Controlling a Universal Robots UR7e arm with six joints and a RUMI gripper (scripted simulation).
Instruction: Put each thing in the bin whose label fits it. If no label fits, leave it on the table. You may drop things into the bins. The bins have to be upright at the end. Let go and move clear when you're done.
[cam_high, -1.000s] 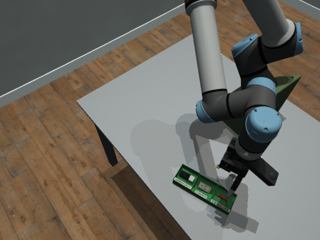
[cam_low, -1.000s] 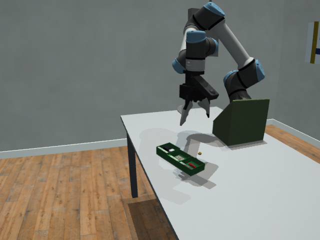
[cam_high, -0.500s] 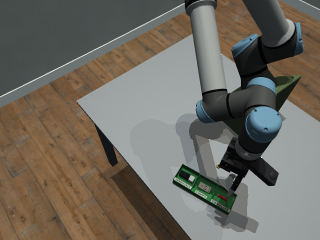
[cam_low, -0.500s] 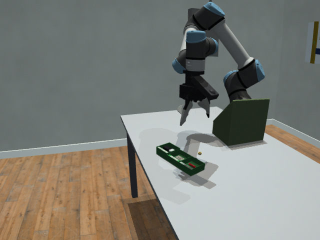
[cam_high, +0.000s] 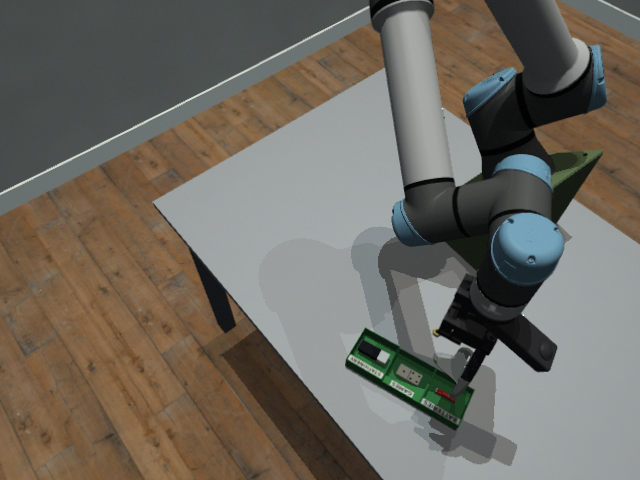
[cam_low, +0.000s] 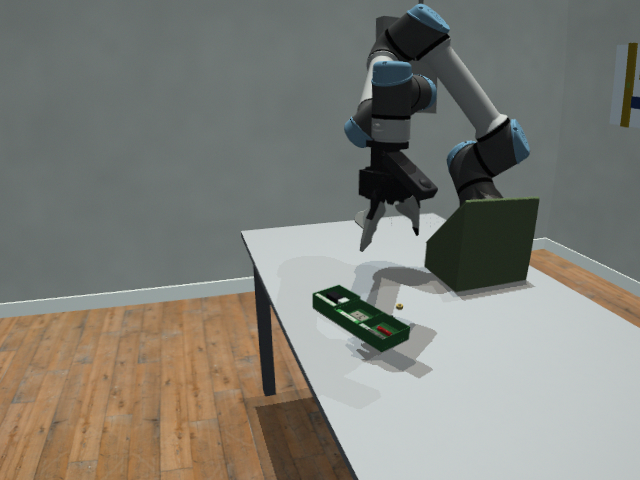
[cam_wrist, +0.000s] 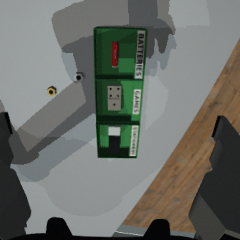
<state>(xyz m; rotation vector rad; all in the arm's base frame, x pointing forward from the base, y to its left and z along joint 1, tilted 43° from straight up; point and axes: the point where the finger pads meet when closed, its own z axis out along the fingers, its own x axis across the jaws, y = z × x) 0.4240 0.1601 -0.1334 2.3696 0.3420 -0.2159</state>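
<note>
Overhead, I hold my jaws (cam_high: 448, 361) (cam_low: 390, 241) spread wide; the red battery (cam_high: 445, 395) (cam_low: 384, 330) (cam_wrist: 115, 54) lies in the BATTERIES bin (cam_high: 467, 405) (cam_low: 400, 335) (cam_wrist: 131, 66).

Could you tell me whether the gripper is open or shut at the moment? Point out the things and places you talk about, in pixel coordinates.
Open: the gripper (cam_low: 390, 241) (cam_wrist: 112, 115) has its fingers spread wide apart, with nothing between them in the exterior view.

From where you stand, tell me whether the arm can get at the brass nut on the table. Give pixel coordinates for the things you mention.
Probably yes: the gripper (cam_low: 388, 241) (cam_wrist: 112, 115) hangs open above, and nothing covers the brass nut (cam_low: 399, 306) (cam_wrist: 51, 91), though a grey nut (cam_wrist: 79, 77) lies nearby.
</note>
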